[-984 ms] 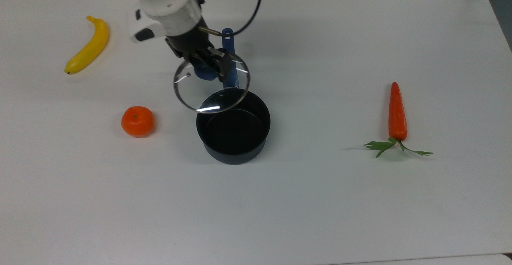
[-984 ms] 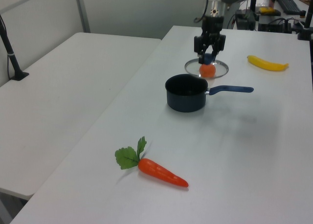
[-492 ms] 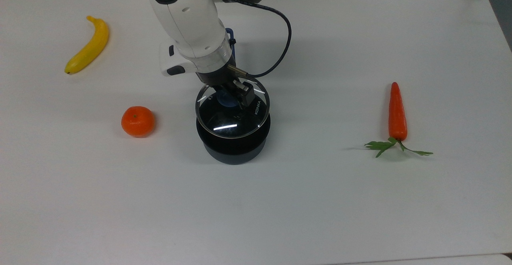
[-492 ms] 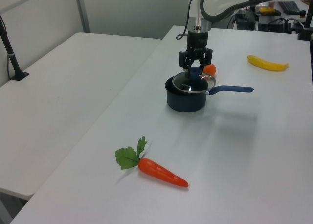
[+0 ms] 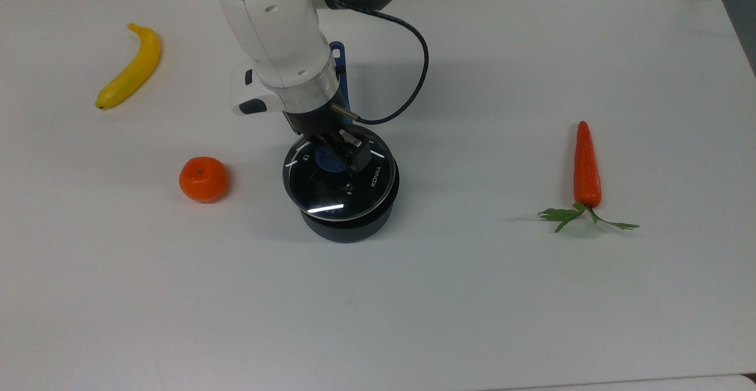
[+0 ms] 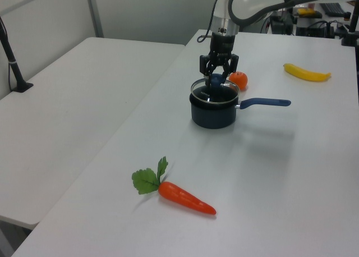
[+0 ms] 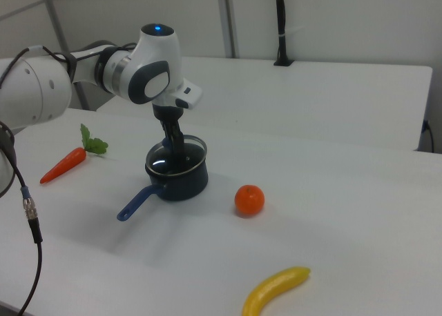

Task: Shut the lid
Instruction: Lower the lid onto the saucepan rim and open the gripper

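Observation:
The round glass lid with "KONKA" lettering hangs level over the dark saucepan, covering its opening but shifted slightly toward the top view's left. My gripper is shut on the lid's blue knob. In the left view the lid sits at the pan's rim under the gripper; I cannot tell whether it touches the rim. The pan's blue handle runs away under my arm. In the right view the gripper reaches down to the lid's knob.
An orange lies close to the pan on the top view's left. A banana is at the far left and a carrot with green leaves on the right. A second white table stands beside this one.
The gripper carried the lid from beside the pan's handle to over the pan, then lowered it toward the rim and shifted it slightly to the top view's left.

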### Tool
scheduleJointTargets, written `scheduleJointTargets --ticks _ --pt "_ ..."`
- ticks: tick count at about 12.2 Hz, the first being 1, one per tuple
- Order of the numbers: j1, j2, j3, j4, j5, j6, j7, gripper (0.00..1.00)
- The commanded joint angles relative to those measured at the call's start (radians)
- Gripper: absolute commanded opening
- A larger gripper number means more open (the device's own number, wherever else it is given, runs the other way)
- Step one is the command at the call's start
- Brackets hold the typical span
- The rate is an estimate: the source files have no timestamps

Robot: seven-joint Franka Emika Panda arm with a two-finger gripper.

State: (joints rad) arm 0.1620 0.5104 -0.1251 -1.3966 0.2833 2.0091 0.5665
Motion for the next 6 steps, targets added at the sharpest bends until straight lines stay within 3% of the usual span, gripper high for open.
scheduleJointTargets --ticks 1,6 --pt "0.017 0.013 -0.008 0.019 0.017 0.019 0.023 0.29" --pt "0.017 0.013 0.001 0.010 0.017 -0.012 0.013 0.29"
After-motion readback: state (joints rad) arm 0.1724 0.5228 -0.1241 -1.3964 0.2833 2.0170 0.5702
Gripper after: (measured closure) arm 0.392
